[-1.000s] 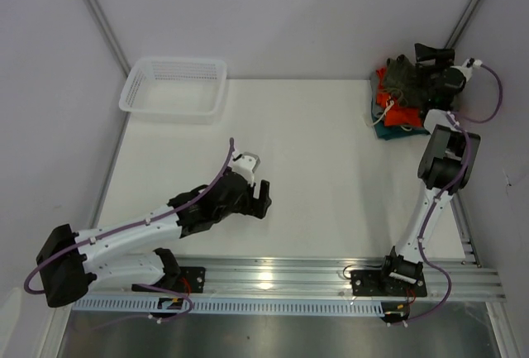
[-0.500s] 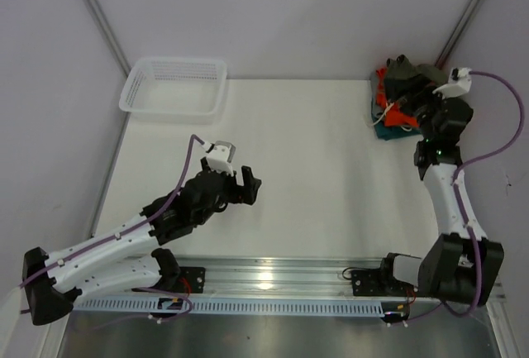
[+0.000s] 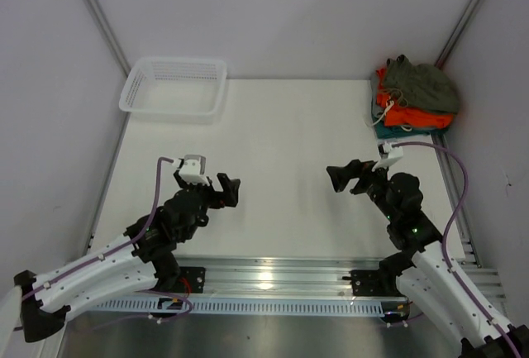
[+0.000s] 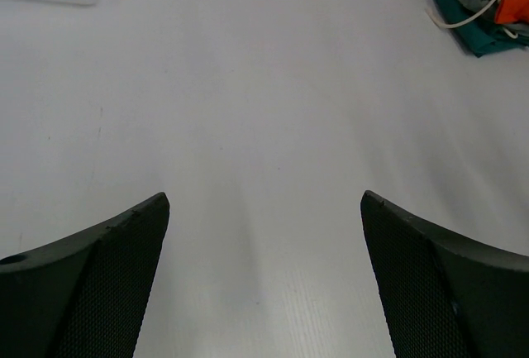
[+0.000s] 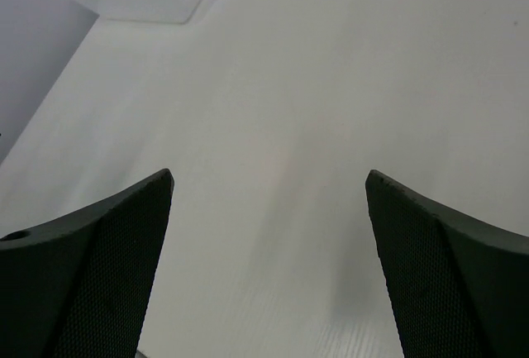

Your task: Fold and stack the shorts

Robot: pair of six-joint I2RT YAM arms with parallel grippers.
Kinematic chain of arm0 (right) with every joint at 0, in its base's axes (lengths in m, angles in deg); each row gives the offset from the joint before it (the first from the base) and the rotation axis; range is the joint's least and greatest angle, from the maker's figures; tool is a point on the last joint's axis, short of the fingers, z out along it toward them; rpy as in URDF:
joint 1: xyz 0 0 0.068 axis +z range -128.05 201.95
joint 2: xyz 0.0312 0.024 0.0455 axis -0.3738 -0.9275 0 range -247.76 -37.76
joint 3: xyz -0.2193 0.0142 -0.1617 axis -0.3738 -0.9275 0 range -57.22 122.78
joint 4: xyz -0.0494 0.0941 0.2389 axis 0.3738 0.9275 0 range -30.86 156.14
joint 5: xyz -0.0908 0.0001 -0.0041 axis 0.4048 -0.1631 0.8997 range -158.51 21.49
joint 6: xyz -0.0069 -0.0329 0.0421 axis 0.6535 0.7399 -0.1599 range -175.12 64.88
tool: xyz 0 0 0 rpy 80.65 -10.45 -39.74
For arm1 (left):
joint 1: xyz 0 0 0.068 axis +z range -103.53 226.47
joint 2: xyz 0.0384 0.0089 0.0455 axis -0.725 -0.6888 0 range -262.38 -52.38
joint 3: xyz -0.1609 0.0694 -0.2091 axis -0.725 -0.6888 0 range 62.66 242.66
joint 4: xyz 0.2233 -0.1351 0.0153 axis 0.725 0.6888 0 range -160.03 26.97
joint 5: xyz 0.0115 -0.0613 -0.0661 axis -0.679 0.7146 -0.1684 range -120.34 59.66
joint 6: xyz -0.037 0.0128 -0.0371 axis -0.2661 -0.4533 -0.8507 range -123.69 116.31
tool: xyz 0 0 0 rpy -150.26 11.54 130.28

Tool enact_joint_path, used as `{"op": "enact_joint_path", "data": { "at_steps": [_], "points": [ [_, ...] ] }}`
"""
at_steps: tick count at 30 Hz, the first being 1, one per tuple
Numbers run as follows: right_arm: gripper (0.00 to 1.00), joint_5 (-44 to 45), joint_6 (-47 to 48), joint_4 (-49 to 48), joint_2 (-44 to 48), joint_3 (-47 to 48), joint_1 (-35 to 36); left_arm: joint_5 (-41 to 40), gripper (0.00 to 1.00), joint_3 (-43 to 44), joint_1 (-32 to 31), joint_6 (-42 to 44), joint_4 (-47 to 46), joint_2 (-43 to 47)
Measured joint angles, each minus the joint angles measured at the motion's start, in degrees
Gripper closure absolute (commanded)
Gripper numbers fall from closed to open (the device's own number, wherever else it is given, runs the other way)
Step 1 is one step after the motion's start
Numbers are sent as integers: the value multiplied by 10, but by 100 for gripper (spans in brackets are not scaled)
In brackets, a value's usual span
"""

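I am holding left gripper (image 3: 226,188) & right gripper (image 3: 340,178) wide open, nothing gripped, over the table (image 3: 289,135), while the olive shorts (image 3: 423,85) are lying atop the orange shorts (image 3: 415,116) & teal garment (image 3: 387,131) at far-right corner, so fold/stack is looking complete, nil apparently remaining.

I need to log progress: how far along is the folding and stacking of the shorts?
Looks done: the shorts lie on top of the orange shorts and teal garment in the far right corner pile, though lumpy. In hand: nothing; left gripper and right gripper hang open over the table. Left: perhaps flattening the top layer.
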Motion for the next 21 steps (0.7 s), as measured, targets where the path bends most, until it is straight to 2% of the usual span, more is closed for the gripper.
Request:
{"op": "enact_joint_path", "data": {
  "at_steps": [7, 12, 15, 21],
  "points": [
    [1, 34, 8, 39, 115, -90, 6, -36, 1, -41, 0, -7, 9, 46],
    [1, 51, 11, 60, 175, -145, 6, -54, 1, -88, 0, -10, 15, 114],
    [0, 53, 11, 60, 179, -148, 6, -60, 1, -104, 0, -10, 21, 150],
    [0, 56, 11, 59, 176, -149, 6, -67, 1, -105, 0, -10, 21, 156]
  ]
}}
